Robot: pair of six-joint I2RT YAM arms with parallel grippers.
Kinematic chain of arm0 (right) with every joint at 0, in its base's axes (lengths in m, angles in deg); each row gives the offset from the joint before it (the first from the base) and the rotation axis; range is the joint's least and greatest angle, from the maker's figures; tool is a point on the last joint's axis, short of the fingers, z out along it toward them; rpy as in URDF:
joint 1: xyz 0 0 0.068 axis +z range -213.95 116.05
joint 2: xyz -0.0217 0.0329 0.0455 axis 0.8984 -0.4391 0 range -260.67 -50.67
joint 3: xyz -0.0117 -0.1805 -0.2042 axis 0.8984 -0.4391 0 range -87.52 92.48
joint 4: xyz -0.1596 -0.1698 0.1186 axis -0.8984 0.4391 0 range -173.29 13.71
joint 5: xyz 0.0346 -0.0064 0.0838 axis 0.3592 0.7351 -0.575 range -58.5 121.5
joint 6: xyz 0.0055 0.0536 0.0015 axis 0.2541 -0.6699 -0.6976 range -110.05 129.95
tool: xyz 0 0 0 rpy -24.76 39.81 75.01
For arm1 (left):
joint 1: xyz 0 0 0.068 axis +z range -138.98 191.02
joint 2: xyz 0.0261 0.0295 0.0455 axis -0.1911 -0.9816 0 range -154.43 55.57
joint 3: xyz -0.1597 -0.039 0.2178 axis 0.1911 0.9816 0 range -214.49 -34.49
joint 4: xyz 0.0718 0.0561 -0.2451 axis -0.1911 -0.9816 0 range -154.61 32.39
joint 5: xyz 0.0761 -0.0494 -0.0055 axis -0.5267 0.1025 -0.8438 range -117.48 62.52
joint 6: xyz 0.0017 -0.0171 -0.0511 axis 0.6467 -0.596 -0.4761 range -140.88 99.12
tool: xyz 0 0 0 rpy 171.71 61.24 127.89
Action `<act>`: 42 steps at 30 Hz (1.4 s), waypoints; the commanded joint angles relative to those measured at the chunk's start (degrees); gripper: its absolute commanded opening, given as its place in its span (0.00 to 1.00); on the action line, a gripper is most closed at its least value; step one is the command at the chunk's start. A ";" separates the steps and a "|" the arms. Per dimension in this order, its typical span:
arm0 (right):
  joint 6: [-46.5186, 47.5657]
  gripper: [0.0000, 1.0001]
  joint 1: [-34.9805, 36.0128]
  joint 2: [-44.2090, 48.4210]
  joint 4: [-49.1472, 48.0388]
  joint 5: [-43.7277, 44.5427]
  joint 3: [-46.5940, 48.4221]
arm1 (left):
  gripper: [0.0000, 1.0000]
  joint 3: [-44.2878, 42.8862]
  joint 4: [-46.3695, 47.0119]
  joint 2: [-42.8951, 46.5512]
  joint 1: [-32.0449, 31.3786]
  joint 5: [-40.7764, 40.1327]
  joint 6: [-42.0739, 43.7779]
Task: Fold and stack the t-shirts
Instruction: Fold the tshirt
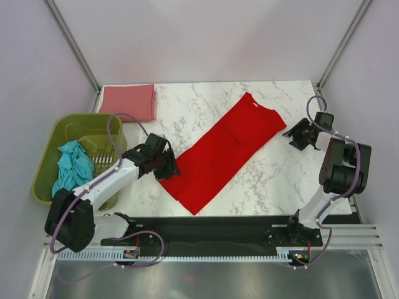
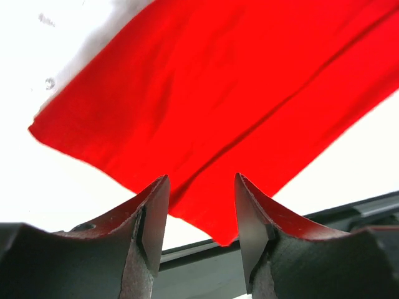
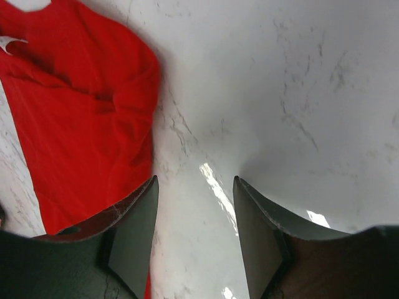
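Observation:
The red t-shirt (image 1: 225, 148) lies as a long diagonal strip across the marble table, neck at the far right, hem at the near left. My left gripper (image 1: 173, 168) is open just left of the hem end; in the left wrist view the red cloth (image 2: 206, 93) spreads ahead of its empty fingers (image 2: 201, 187). My right gripper (image 1: 292, 134) is open over bare marble to the right of the shirt's shoulder (image 3: 81, 106), nothing between its fingers (image 3: 194, 187). A folded pink t-shirt (image 1: 128, 101) rests at the far left corner. A crumpled teal t-shirt (image 1: 73, 165) sits in the basket.
The olive-green plastic basket (image 1: 62, 131) stands beyond the table's left edge, beside my left arm. A black rail (image 1: 212, 227) runs along the near edge of the table. Grey walls close in the back and both sides.

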 commanded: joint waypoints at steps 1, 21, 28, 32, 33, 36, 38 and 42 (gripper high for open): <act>-1.97 0.59 -0.17 -2.24 -7.36 -1.45 3.89 | 0.54 -3.82 0.01 1.52 -0.14 1.29 -1.00; -5.32 0.14 -0.17 -20.07 -12.82 -3.55 17.40 | 0.56 -14.98 0.89 -5.24 -0.14 5.86 8.31; -0.93 0.00 -0.17 -30.53 -2.65 -3.29 36.64 | 0.56 -18.32 0.89 -11.03 -0.05 6.13 12.35; 2.58 0.00 -0.17 -38.96 6.68 -1.63 52.99 | 0.56 -19.47 0.89 -16.31 0.21 4.55 12.97; 3.46 0.00 -0.26 -42.20 9.65 -0.93 59.29 | 0.57 -20.17 0.89 -18.41 0.39 4.19 12.71; 4.26 0.02 -0.43 -48.79 14.15 -0.66 72.50 | 0.58 -22.45 0.98 -22.20 0.74 5.67 12.88; 3.82 0.22 -0.52 -51.36 16.18 -1.18 78.39 | 0.58 -23.86 0.98 -25.79 0.83 7.61 13.93; 2.94 0.48 -0.52 -46.74 17.15 -0.04 75.71 | 0.62 -26.84 0.98 -30.03 0.92 8.85 15.69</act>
